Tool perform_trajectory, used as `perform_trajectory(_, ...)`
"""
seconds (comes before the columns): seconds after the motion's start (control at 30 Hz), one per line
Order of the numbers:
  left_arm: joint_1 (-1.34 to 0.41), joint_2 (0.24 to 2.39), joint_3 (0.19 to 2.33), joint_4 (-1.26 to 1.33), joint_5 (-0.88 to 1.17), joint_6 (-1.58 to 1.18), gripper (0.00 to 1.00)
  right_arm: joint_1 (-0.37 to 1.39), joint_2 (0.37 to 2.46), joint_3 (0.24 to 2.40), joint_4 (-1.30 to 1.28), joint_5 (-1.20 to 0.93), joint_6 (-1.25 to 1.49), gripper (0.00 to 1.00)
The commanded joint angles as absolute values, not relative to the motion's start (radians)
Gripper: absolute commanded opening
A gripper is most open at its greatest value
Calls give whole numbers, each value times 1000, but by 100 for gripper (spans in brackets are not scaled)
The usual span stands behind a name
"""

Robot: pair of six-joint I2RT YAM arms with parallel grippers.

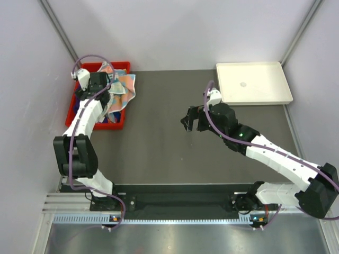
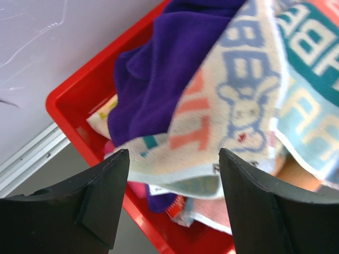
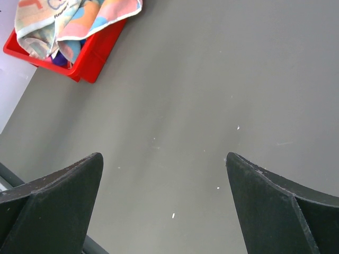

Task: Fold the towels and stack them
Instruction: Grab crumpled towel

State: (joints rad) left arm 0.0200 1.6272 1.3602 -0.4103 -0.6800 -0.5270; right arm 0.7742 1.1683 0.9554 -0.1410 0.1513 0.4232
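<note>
Two tools gape wide, left tool (image 2: 172, 159) over a rabbit-printed towel (image 2: 246, 100) lettered "BB", right tool (image 3: 164, 159) above the table (image 3: 222, 74).

Left arm (image 1: 79, 127) reaches to the far left with elbow folded, left gripper (image 2: 174, 153) pointing down with fingers parted; right arm (image 1: 275, 159) stretches toward centre, right gripper (image 1: 190, 120) likewise parted, gripping nothing.

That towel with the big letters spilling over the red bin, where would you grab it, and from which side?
Probably best to pinch the lettered towel at its loose edge, draped over the table-side rim of the red bin, coming from above. It hangs free there; inside the bin it overlaps the purple towel.
</note>
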Motion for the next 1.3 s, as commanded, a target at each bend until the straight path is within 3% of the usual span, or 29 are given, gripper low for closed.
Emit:
perform_trajectory(0.0,72,1646,1359,-391,-681,-517,74,759,1174,954,-87,127,431,100)
perform_trajectory(0.33,127,1779,1451,-359,-502,-476,68,759,1151,939,-92,130,428,100)
perform_trajectory(0.47,126,1766,1444,-357,-460,-492,47,759,1149,939,-95,137,430,100)
perform_trajectory(0.5,127,1760,1436,-356,-451,-495,34,758,1149,939,-95,137,430,100)
perform_trajectory(0.67,126,1704,1431,-360,-382,-494,2,759,1157,946,-95,135,431,100)
perform_trajectory(0.83,103,1645,1446,-368,-259,-473,0,759,1167,974,-107,140,426,100)
perform_trajectory(1.27,-271,1612,1623,-558,-170,-341,0,746,1183,1083,-192,239,376,100)
